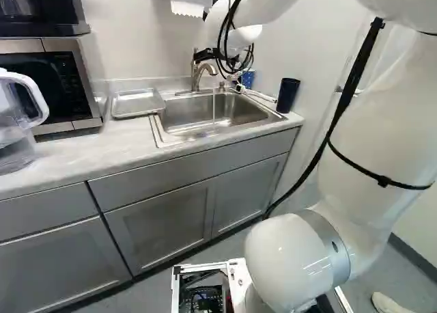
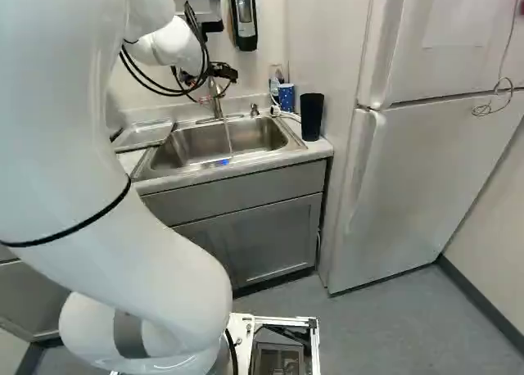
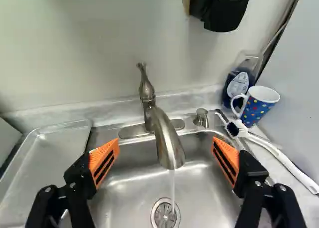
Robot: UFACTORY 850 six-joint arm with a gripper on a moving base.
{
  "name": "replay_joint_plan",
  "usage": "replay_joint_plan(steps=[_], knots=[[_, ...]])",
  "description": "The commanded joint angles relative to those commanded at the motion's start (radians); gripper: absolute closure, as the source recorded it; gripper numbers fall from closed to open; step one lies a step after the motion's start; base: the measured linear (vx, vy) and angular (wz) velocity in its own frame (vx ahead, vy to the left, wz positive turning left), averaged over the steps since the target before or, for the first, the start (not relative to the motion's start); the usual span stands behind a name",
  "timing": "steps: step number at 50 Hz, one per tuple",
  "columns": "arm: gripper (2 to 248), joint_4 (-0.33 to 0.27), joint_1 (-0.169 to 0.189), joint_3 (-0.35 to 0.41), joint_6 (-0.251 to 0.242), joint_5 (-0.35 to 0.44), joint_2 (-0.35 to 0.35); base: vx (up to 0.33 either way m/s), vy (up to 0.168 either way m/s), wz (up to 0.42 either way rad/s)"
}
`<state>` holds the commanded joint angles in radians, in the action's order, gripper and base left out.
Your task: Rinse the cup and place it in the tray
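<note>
Wide-open fingers (image 2: 223, 70) above the sink (image 3: 204, 188)

The fingers hold nothing. Water (image 3: 173, 188) runs from the tap (image 3: 167, 138) into the sink; the tray (image 3: 45, 163) lies beside it on the table (image 1: 102, 145). Opposite stands a dark tumbler (image 2: 311, 117); behind that, upright, the spotted cup (image 3: 256, 107).

We note a clear pitcher (image 1: 15, 139) before a microwave (image 1: 65, 87), a white brush (image 3: 281, 158) near a bottle (image 3: 239, 83), a wall-mounted dispenser (image 2: 244, 15), and a white refrigerator (image 2: 409, 178).
</note>
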<state>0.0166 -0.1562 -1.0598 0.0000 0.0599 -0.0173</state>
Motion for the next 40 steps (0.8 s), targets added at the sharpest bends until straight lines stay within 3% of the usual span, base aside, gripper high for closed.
replay_joint_plan(steps=[40], knots=[[3, 0.0, -0.013, 0.136, 0.0, -0.213, -0.142, 0.0, 0.0, 0.0]])
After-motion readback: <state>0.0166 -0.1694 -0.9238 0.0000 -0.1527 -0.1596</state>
